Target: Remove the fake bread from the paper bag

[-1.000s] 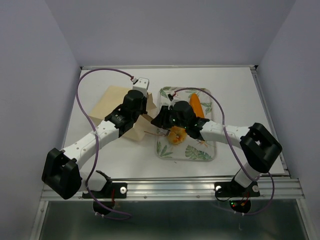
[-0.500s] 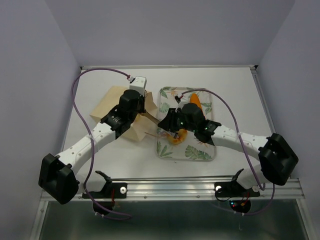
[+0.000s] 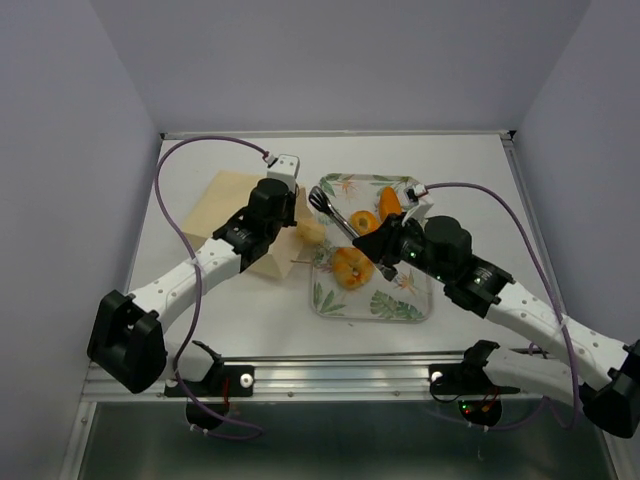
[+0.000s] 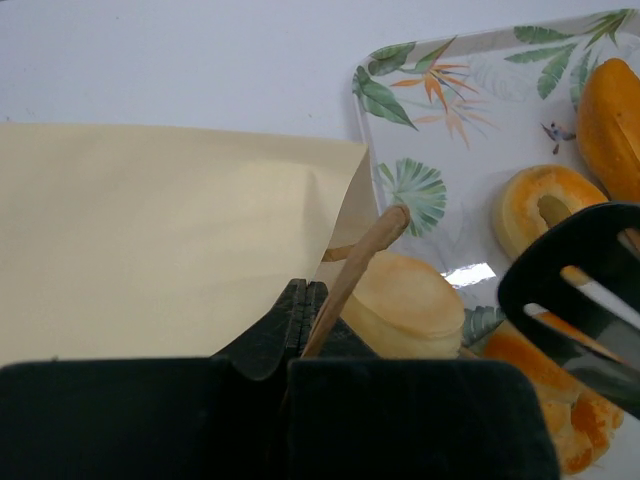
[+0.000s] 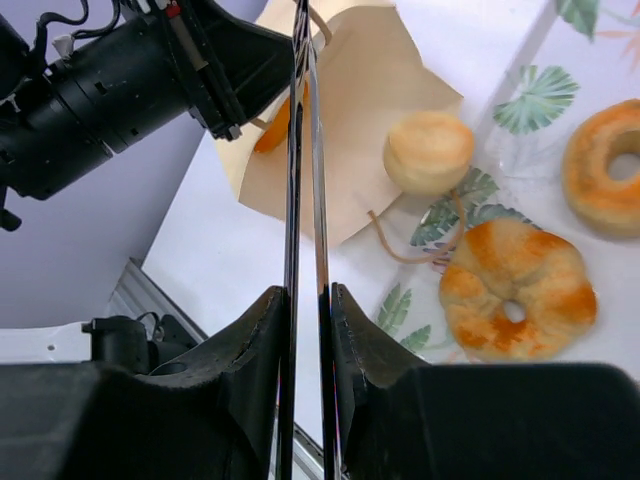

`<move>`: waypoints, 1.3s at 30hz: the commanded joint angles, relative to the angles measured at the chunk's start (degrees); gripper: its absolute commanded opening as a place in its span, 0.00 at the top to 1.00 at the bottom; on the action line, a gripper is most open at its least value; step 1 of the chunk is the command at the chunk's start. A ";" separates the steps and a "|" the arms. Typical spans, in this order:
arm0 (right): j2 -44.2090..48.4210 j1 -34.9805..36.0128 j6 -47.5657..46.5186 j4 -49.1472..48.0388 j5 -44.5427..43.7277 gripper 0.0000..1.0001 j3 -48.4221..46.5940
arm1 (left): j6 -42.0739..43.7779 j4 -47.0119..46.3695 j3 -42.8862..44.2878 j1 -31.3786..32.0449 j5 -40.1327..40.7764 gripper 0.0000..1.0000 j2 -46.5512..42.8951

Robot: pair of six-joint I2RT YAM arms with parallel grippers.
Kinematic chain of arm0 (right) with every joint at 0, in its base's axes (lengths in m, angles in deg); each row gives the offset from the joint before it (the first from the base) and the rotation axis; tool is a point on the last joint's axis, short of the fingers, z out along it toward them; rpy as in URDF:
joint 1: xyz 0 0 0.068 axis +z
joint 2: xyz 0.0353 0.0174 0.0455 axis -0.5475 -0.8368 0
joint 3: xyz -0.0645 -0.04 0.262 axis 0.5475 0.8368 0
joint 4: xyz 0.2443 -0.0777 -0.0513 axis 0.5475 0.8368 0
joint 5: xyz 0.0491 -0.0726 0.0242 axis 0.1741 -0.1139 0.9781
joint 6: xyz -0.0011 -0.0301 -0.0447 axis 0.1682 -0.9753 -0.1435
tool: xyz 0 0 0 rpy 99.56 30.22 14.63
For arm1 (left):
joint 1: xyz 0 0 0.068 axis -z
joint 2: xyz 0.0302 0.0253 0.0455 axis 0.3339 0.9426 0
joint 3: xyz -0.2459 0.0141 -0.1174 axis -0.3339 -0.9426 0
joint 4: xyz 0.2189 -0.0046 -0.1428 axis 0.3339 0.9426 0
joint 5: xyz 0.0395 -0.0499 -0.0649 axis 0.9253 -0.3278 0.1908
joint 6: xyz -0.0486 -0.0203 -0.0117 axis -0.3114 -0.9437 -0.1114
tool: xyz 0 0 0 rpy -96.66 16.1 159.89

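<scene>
- The paper bag [image 3: 232,210] is matte tan kraft and lies on the table, left of the glossy leaf-printed tray [image 3: 400,305].
- The left gripper [image 4: 300,300] is clamped on the bag's thin brown loop handle [image 4: 360,255].
- The right gripper [image 3: 320,198] has its slim black fingers closed on a pair of metal tongs, and it hangs over the tray's far left part.
- A smooth pale round bun [image 3: 312,232] sits at the tray's left rim, just beside the bag's mouth.
- Two golden ring buns [image 5: 515,290] and a long loaf [image 3: 390,203] lie on the tray.
- Only the right wrist view shows an orange piece [image 5: 276,125] inside the bag's mouth.
</scene>
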 commanded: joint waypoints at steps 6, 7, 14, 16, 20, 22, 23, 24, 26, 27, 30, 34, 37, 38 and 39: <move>7.69 -0.43 -2.00 14.36 -15.65 0.99 -2.08 | -0.81 -4.50 3.97 -0.14 -0.36 1.00 1.70; 7.95 -0.43 -2.34 15.07 -16.19 0.99 -2.08 | -0.81 -4.50 3.97 -0.13 -0.45 1.00 1.88; 4.88 -0.43 -7.43 14.82 -10.23 0.99 -2.69 | -0.90 -4.50 4.50 -0.14 -1.50 1.00 2.41; 3.56 -0.43 -9.45 12.89 -5.84 0.99 -2.34 | -1.25 -4.59 4.67 -0.13 -1.94 1.00 2.49; 2.94 -0.43 -12.18 8.32 1.46 0.81 -0.76 | -1.51 -4.33 5.29 -0.14 -2.73 1.00 2.93; 1.63 -0.43 -12.10 6.82 3.13 0.65 -0.32 | -1.60 -4.24 5.46 -0.13 -3.52 1.00 3.20; 0.84 -0.43 -12.01 6.38 3.31 0.64 -0.49 | -1.60 -4.24 5.38 -0.13 -3.61 1.00 3.20; -0.04 -0.43 -11.93 6.37 3.23 0.61 -0.67 | -1.69 -4.24 5.38 -0.13 -3.87 1.00 3.29; -3.02 -0.43 -11.49 5.76 2.96 0.52 -1.29 | -1.69 -4.06 5.46 -0.13 -4.05 1.00 3.29; -3.99 -0.43 -11.40 5.41 2.96 0.50 -1.37 | -1.78 -3.98 5.47 -0.13 -4.05 1.00 3.20; -7.69 -0.43 -12.01 4.88 1.04 0.41 -2.08 | -1.69 -3.89 5.03 -0.13 -4.23 1.00 2.59; -9.71 -0.43 -12.28 5.67 -0.99 0.39 -2.25 | -1.69 -3.63 4.68 -0.13 -4.14 1.00 2.23; -9.10 -0.43 -11.84 6.46 -0.73 0.40 -1.90 | -1.51 -3.36 4.85 -0.13 -3.00 1.00 1.88; -8.84 -0.43 -11.84 7.07 -0.64 0.40 -2.08 | -1.51 -3.36 4.85 -0.13 -2.39 1.00 1.71; -8.31 -0.43 -11.84 8.21 -0.64 0.40 -2.43 | -1.34 -3.19 5.20 -0.13 -1.51 1.00 1.53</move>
